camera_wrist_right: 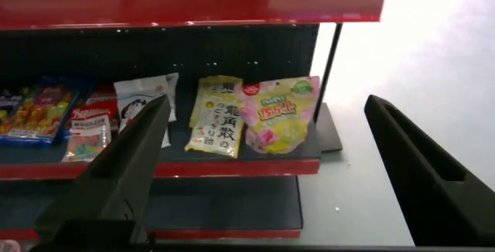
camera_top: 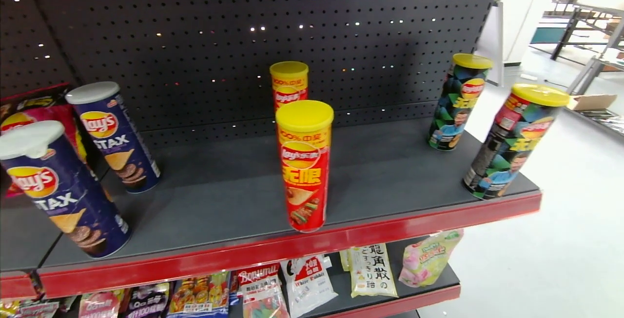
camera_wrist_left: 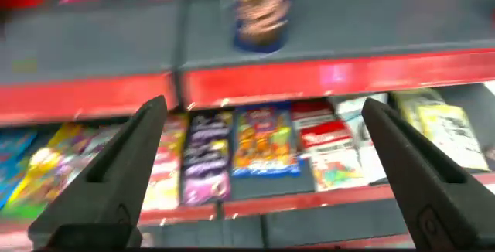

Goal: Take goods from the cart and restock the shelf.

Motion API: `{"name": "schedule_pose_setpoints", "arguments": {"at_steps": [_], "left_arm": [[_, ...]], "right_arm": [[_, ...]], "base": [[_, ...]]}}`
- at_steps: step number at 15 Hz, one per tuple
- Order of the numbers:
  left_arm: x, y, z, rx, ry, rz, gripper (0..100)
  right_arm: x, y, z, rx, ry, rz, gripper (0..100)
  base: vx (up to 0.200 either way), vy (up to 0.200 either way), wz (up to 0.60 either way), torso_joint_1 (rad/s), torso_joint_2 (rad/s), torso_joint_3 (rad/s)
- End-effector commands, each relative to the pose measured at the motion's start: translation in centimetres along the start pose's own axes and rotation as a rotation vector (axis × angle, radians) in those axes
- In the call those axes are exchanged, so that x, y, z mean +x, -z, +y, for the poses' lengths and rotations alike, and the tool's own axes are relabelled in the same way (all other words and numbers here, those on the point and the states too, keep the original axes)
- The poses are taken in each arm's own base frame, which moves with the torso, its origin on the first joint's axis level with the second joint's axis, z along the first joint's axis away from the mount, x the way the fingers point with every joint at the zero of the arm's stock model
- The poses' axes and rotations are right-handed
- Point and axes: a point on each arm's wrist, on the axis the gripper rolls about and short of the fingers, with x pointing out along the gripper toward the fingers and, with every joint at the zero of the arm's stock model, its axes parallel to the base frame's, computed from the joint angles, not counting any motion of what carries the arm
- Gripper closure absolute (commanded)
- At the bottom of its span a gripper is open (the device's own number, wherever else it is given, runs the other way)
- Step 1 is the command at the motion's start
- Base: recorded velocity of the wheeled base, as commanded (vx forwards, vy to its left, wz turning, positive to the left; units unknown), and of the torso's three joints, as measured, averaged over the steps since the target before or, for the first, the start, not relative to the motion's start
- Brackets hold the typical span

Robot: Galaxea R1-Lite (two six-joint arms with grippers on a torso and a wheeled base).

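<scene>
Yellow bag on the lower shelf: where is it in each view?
Head: yellow bag on the lower shelf, just left of the pink bag.
Left wrist: yellow bag, blurred, on the lower shelf.
Right wrist: yellow bag beside the pink bag.
Shared: red shelf edge above it.

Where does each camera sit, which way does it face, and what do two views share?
Head view: on the head, facing down onto the upper shelf and chip cans.
Left wrist view: on the left wrist, facing the shelf's red edge; own open fingers show.
Right wrist view: on the right wrist, facing the lower shelf; own open fingers show.
Shared: head and right wrist views show the pink-green bag.
</scene>
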Motion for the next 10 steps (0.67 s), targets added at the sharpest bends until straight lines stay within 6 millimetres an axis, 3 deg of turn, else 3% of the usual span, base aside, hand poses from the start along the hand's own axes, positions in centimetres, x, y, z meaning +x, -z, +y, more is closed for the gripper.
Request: {"name": "schedule_pose_setpoints", "arguments": {"at_steps": [1,2,6,10], "left_arm": [[0.0,0.1,0.0,0.000,0.000,0.003,0],[0.2,0.3,0.0,0.000,0.003,0.011,0],[1.2,1.0,-0.2,-0.007,0.013,-0.032,0],[3.0,3.0,-0.5,-0.013,0.045,-0.086,0]], "right_arm": [[0.0,0.0,0.0,0.000,-0.001,0.002,0],[0.0,0.0,0.0,0.000,-0.001,0.002,0],[0.0,0.0,0.0,0.005,0.001,0.002,0],[0.0,0.0,0.1,-0.006,-0.027,-0.002,0]], "base": [[0.000,0.000,0.60,0.002,0.00,0.007],[0.000,0.000,0.60,-0.002,0.00,0.002],[0.000,0.000,0.00,0.000,0.00,0.000],[0.000,0.000,0.00,0.000,0.00,0.000]]}}
